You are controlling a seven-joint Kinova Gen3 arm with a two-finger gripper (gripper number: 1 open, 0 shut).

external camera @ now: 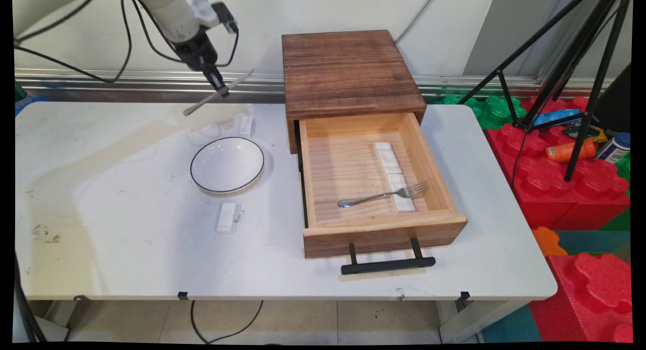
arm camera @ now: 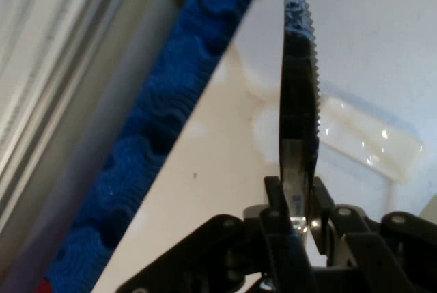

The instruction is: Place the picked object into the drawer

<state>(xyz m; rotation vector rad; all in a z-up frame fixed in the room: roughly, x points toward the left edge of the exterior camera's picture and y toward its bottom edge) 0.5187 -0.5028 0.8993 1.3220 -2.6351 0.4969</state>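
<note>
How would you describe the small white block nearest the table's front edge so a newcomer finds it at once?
Start at the open wooden drawer on the white table, then look left to the black-rimmed white bowl. The white block lies alone on the bare tabletop just in front of that bowl. Unlike the white block behind the bowl or the white pieces in the drawer, nothing touches it.

A bowl [external camera: 227, 164] is sitting on the table [external camera: 126, 229], with an open drawer [external camera: 376, 188] at its 3 o'clock. A fork [external camera: 383, 194] is lying in the drawer, across a white strip [external camera: 394, 176]. A small block [external camera: 226, 217] is resting at the bowl's 6 o'clock, another [external camera: 246, 125] at 12. A knife [external camera: 218, 93] is hanging above the table at the bowl's 12 o'clock.
</note>
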